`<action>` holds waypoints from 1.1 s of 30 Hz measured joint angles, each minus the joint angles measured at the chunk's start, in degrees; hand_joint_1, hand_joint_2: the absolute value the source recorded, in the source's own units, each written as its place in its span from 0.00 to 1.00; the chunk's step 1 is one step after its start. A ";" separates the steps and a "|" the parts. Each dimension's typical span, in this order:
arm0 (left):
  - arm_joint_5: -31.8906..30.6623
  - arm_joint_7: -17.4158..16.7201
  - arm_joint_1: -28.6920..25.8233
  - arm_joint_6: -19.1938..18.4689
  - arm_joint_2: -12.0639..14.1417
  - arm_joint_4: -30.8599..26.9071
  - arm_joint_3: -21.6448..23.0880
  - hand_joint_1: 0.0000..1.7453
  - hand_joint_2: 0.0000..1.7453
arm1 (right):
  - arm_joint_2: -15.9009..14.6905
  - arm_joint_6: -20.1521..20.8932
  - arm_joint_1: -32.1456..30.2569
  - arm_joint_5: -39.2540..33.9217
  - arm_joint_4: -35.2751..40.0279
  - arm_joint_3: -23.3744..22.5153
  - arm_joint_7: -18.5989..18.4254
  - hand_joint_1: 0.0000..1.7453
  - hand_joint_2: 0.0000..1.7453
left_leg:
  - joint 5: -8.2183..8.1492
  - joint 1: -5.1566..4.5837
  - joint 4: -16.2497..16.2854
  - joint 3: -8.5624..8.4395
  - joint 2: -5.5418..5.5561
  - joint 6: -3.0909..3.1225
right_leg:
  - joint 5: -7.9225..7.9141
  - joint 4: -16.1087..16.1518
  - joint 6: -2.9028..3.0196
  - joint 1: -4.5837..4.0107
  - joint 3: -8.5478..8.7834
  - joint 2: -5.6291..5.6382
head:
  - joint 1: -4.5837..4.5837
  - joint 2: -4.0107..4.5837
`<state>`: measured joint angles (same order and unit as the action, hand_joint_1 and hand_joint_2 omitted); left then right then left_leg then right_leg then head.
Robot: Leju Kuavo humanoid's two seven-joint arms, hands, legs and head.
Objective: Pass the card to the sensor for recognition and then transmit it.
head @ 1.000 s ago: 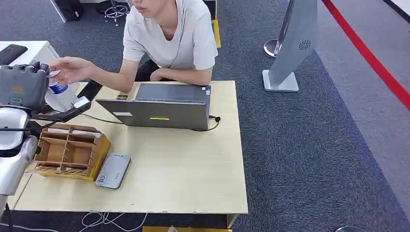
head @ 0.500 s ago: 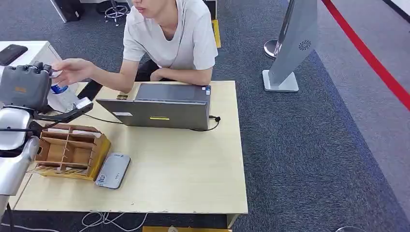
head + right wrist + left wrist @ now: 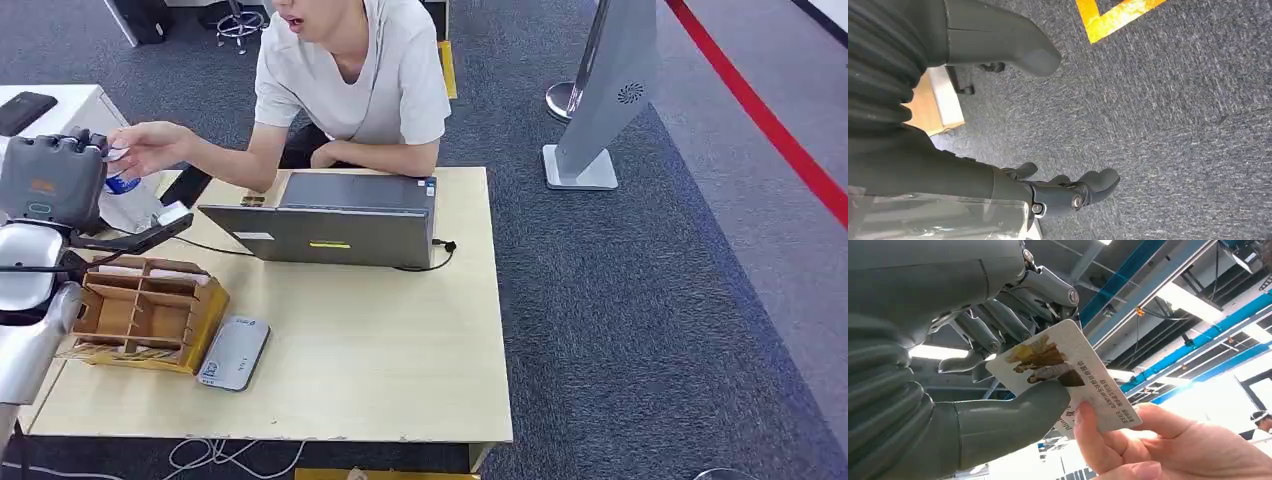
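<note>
Beyond the raised left hand [image 3: 50, 180], a pale wooden table [image 3: 380, 350] stands on grey carpet [image 3: 650, 300], probably office flooring.

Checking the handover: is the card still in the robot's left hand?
Yes, in it. The left hand pinches the card between thumb and fingers, while a person's hand grips its other end.

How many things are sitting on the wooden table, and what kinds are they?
Laptop: 1
Wooden organizer box: 1
Grey card reader: 1
Water bottle: 1
Black phone: 1
Total: at least 5
</note>
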<state>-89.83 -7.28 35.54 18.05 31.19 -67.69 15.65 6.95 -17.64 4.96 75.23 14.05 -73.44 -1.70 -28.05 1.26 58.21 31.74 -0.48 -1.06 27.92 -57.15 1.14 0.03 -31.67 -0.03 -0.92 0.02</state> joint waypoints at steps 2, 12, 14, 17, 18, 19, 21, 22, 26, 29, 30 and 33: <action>0.02 -0.04 0.00 0.00 0.00 0.00 0.02 1.00 1.00 | 0.00 0.00 0.01 0.02 0.00 0.00 0.00 0.00 1.00 | 0.00 0.00 0.00 0.00 0.00 0.00 | 0.00 0.00 0.00 0.00 0.00 0.00 | 0.00 0.00; 0.00 -1.03 -0.44 0.59 -0.09 0.15 0.81 0.00 1.00 | -0.07 0.20 0.02 0.13 0.00 0.02 0.09 0.00 1.00 | 0.00 0.00 0.00 0.01 0.00 0.00 | 0.00 0.00 0.00 0.00 -0.01 0.00 | 0.00 0.00; 0.00 -1.03 -0.44 0.57 -0.09 0.15 0.87 0.00 1.00 | -0.11 0.24 0.03 0.13 0.00 0.02 0.09 0.00 1.00 | 0.00 0.00 0.00 0.01 0.00 0.00 | 0.00 0.00 0.00 0.00 -0.01 0.00 | -0.02 0.00; 0.02 -1.03 -0.44 0.57 -0.09 0.15 1.01 0.00 1.00 | -0.15 0.24 0.04 0.13 0.00 0.02 0.09 0.00 1.00 | 0.00 0.00 0.00 0.01 0.00 0.00 | 0.00 0.00 0.00 0.00 -0.01 0.00 | 0.00 0.00; 0.00 -1.05 -0.44 0.57 -0.09 0.15 1.07 0.00 1.00 | -0.17 0.24 0.04 0.13 0.00 0.02 0.09 0.00 1.00 | 0.00 0.00 0.00 0.01 0.00 0.00 | 0.00 0.00 0.00 0.00 -0.01 0.00 | 0.00 0.00; 0.02 -1.11 -0.44 0.57 -0.09 0.15 1.22 0.00 1.00 | -0.20 0.26 0.04 0.11 0.02 0.02 0.09 0.00 1.00 | 0.00 0.00 0.00 0.01 0.00 0.00 | 0.00 0.00 0.00 0.00 -0.01 0.00 | -0.02 0.00; 0.02 -1.22 -0.44 0.57 -0.09 0.15 1.42 0.00 1.00 | -0.20 0.31 0.04 0.11 0.02 0.02 0.09 0.00 1.00 | 0.00 0.00 0.00 0.01 0.00 0.00 | 0.00 0.00 0.00 0.00 -0.01 0.00 | 0.00 0.00; 0.00 -1.27 -0.44 0.55 -0.11 0.15 1.46 0.00 1.00 | -0.22 0.33 0.04 0.11 0.04 0.02 0.09 0.00 1.00 | 0.00 0.00 0.00 0.01 0.00 0.00 | 0.00 0.00 0.00 0.00 -0.01 0.00 | 0.00 0.00; 0.02 -1.60 -0.45 0.61 -0.26 0.17 1.60 0.00 1.00 | -0.22 0.33 0.05 0.11 0.15 0.02 -0.07 0.00 1.00 | 0.00 0.00 0.00 0.01 0.00 0.00 | 0.00 0.00 0.00 0.00 -0.01 0.00 | -0.02 0.00; 0.00 -1.60 -1.03 1.22 -0.50 -0.20 1.64 0.00 1.00 | -0.22 0.33 0.07 -0.04 0.20 0.02 -0.61 0.00 1.00 | 0.00 0.00 0.00 0.01 -0.01 0.00 | 0.00 -0.01 0.00 0.00 -0.01 0.01 | 0.00 0.00; 0.00 -1.62 -1.66 1.22 -0.61 -0.98 1.70 0.00 1.00 | -0.22 0.31 0.06 -0.04 0.20 0.02 -0.74 0.00 1.00 | 0.00 0.00 0.00 0.00 -0.02 0.00 | 0.00 -0.01 0.00 0.00 -0.01 0.01 | -0.02 0.00; 0.00 -2.62 -4.09 0.94 -0.94 -4.75 2.60 0.00 1.00 | -0.22 0.20 0.06 -0.22 0.20 0.02 -1.33 0.00 1.00 | 0.00 0.00 0.00 0.02 0.00 0.00 | 0.00 0.00 0.00 0.00 -0.02 0.00 | 0.00 0.00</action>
<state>-89.83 -9.90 31.46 18.99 30.25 -72.44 18.25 6.73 -17.44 5.02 75.01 14.25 -73.42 -3.04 -28.06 1.26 58.21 31.76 -0.48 -1.06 27.93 -57.15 1.14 0.04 -31.69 -0.03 -0.92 0.02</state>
